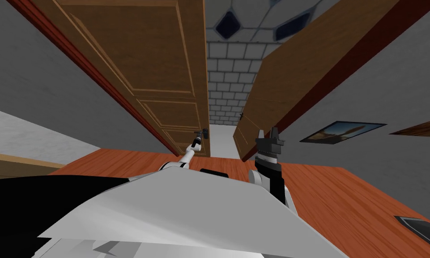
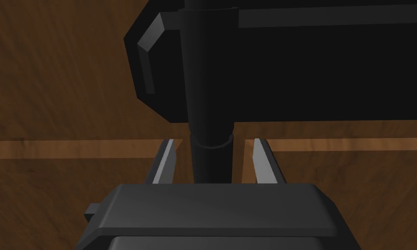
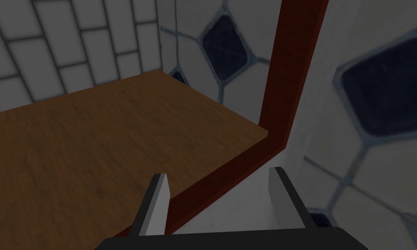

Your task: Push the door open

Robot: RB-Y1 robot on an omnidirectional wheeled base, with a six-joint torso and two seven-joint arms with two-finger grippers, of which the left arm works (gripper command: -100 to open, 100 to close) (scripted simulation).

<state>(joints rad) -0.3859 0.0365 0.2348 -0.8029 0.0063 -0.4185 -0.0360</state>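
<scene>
Door (image 1: pixel 164 67): brown, panelled, on the robot's left side of the opening, seen at a steep slant. Its free edge borders a gap that shows a pale tiled wall (image 1: pixel 225 89) beyond. A dark handle (image 2: pixel 290 65) sits low on that edge: a blocky black lever on a round stem (image 2: pixel 207 87), close over the wood face.

Left tool (image 2: pixel 212 143) is at the handle. Its fingers (image 2: pixel 164 165) straddle the stem with a thin gap on each side, so it is unclamped, around the stem but not gripping it. The left arm reaches forward from the chest to this spot.

Handling, as a judgement: a rigid slab on hinges, probably heavy for a thin arm, swinging on an arc and not sliding. The wood face looks smooth, so a push with blade tips could skid. The handle is the surer purchase, and it lies far from the hinge side, where the least force should be needed. The push should follow the arc, or the stem may bind against one finger.

Right tool (image 1: pixel 268 133) hangs free in front of the chest, fingers apart and holding nothing. It is near a second, plain brown leaf (image 1: pixel 290 85), which stands ajar on the right. A dark red frame (image 3: pixel 285 65) runs beside that leaf. The floor (image 1: pixel 343 192) underfoot is reddish wood.
</scene>
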